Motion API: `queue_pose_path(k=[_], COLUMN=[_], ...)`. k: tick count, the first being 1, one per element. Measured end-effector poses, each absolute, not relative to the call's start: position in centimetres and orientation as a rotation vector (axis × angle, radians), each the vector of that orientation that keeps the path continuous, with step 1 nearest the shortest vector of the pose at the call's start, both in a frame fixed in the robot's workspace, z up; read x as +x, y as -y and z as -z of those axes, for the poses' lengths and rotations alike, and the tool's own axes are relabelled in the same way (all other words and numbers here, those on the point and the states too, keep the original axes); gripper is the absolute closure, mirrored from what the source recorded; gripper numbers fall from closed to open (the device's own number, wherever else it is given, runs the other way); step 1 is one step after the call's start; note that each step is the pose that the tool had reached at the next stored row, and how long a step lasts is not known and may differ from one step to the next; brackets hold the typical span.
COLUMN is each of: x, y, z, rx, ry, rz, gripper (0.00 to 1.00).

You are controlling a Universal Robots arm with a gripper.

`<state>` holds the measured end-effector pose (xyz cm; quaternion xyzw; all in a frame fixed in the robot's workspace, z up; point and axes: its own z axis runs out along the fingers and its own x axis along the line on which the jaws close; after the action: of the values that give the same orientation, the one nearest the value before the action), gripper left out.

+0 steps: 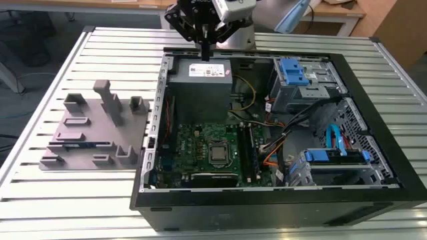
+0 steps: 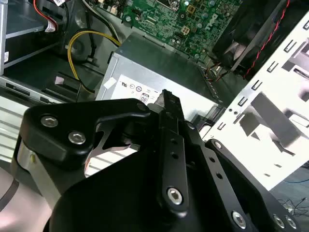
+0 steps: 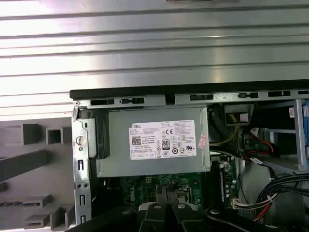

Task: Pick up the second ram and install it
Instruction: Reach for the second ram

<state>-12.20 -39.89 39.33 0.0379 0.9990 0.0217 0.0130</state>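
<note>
Gripper (image 1: 205, 54) hangs over the far wall of the open computer case (image 1: 267, 202), just above the power supply (image 1: 200, 86). In the exterior view the jaws look closed together, tapering to one narrow tip, with nothing seen between them. In the second wrist view the gripper (image 2: 166, 99) is dark in the foreground, and the power supply (image 2: 159, 63) lies beyond it.

Second ram (image 1: 79, 145) lies flat in the grey fixture (image 1: 100, 125), a dark strip with a bluish patch. It is well apart from the gripper. The fixture sits on the slatted desk (image 1: 73, 205) near the edge at the exterior view's left, just beside the case.

Motherboard (image 1: 207, 145) is exposed in the case floor, on the near side of the power supply.
</note>
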Motion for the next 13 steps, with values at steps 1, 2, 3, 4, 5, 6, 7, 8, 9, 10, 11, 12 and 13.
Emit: queue_pose_path(k=[1,2,3,4,5,6,7,8,9,10,11,12,13], x=[-12.2,-12.2,-12.2,-12.2,-12.2,-12.3,-12.3,-12.4,-12.6,-12.8,-13.1,-13.4,-13.8], y=[39.9,39.9,39.9,39.9,39.9,39.9,39.9,39.9,39.9,39.9,39.9,39.9,39.9], z=[-39.3,-39.3,-39.3,-39.3,-39.3,-39.3,-39.3,-39.3,-39.3,-39.3,-39.3,-39.3,-39.3], rx=[0.118,0.118,0.118,0.118,0.118,0.118,0.118,0.118,0.118,0.118,0.118,0.118,0.118], ry=[-3.112,-3.112,-3.112,-3.112,-3.113,-3.112,-3.113,-3.112,-3.112,-3.112,-3.112,-3.112,-3.111], rz=[-0.068,-0.068,-0.068,-0.068,-0.068,-0.067,-0.068,-0.068,-0.068,-0.068,-0.068,-0.068,-0.068], gripper=[0.89,0.89,0.89,0.89,0.89,0.89,0.89,0.89,0.89,0.89,0.89,0.89,0.89])
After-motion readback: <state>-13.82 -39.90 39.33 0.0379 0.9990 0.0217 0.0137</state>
